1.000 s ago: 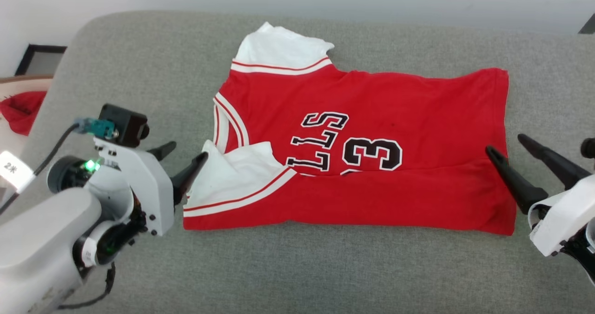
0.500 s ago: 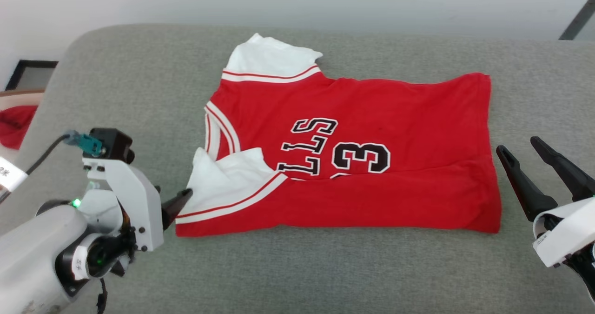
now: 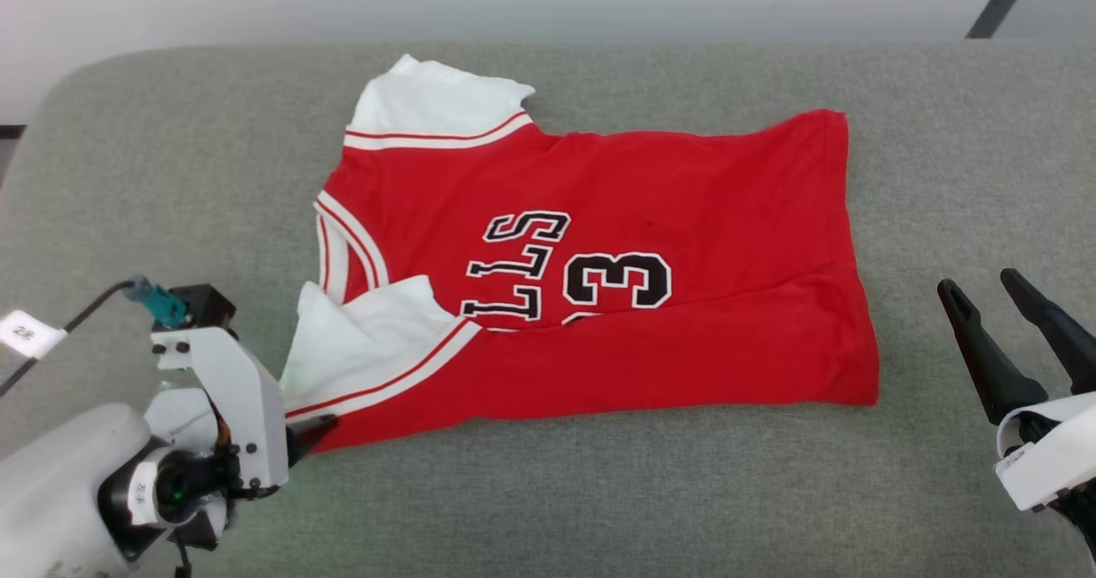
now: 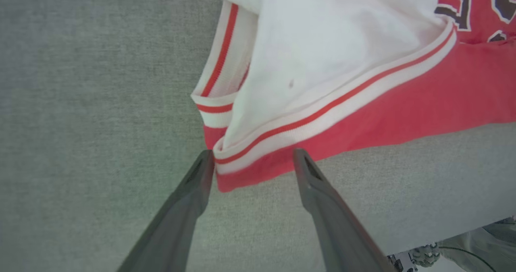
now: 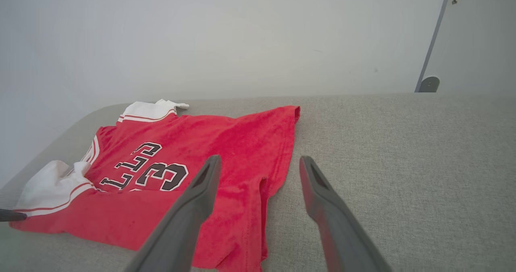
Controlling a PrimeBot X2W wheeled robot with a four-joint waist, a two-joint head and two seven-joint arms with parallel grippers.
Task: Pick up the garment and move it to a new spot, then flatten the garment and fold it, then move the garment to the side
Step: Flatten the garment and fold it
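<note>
Your garment (image 3: 599,244) lies partly folded at the centre of the grey worktop (image 3: 599,492). It should be light, limp cloth that sags and drags, so pinch hems and corners. The left gripper (image 4: 253,153), fingers spread, brackets the 8 o'clock corner (nothing pinched). The right gripper (image 3: 979,281), fingers also spread, sits apart at 4 o'clock. There is open room toward 3 and 6 o'clock, and the worktop's rounded end is at 9.

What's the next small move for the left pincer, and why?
Probably ease the left pincer forward and close it: its open jaws straddle the near corner of the garment, where the white sleeve is folded in. The right pincer stands open, clear of the hem.
</note>
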